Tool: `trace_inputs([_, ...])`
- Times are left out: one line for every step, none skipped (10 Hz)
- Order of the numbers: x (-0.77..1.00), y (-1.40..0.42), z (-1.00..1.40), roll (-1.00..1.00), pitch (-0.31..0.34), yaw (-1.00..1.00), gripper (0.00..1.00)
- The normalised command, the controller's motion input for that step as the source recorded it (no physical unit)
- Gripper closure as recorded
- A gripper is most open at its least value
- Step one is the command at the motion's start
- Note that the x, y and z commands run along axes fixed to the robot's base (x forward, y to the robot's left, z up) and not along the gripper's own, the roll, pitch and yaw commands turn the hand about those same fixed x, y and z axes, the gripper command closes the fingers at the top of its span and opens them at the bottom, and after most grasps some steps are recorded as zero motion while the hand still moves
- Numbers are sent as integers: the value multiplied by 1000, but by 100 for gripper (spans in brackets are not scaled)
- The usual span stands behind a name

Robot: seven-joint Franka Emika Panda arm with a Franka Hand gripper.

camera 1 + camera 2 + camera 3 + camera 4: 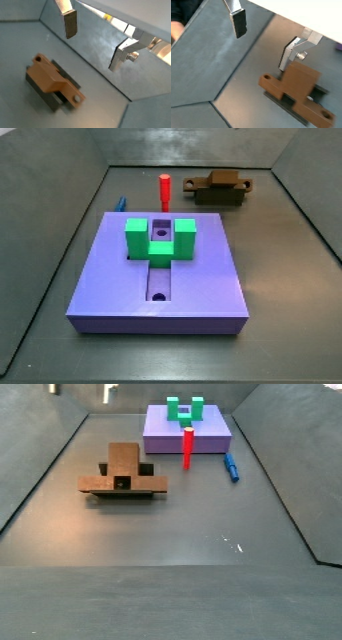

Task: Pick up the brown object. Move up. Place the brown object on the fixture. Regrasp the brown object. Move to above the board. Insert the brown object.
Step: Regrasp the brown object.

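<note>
In both wrist views the gripper [97, 42] [264, 42] hangs over the gray floor, fingers [70, 24] wide apart and holding nothing. Below it the brown object [55, 80] [298, 90] lies on the fixture [53, 102] [319, 91].

In a side view the board [201, 278] holds a green block [160, 238], with a red peg [164, 190] behind.

In a side view the brown object [123, 474] sits well apart from the board [167, 434], and only the fingertips [110, 394] show.

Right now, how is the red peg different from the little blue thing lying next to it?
The red peg stands upright on the floor, while the blue stick lies flat. The red peg looks thicker and longer than the blue stick. Both sit on the grey floor beside the purple board, away from the brown piece. The tool hangs open above the brown piece, touching neither.
</note>
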Motion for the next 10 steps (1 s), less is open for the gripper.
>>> trace_inputs([-311, -520, -66, 303, 826, 43, 0])
trace_inputs([-151, -400, -94, 111, 931, 29, 0])
trace_inputs([-134, -111, -340, 69, 697, 209, 0])
trace_inputs([-209, 120, -483, -80, 326, 723, 0])
trace_inputs([-160, 100, -537, -129, 114, 886, 0])
trace_inputs([-151, 14, -303, -37, 0, 851, 0])
trace_inputs([-131, 0, -60, 63, -234, 717, 0])
trace_inputs([-40, 0, -6, 331, -323, 600, 0])
trace_inputs([-114, 0, -69, 643, -154, 343, 0])
trace_inputs([0, -69, -120, 583, 0, 169, 0])
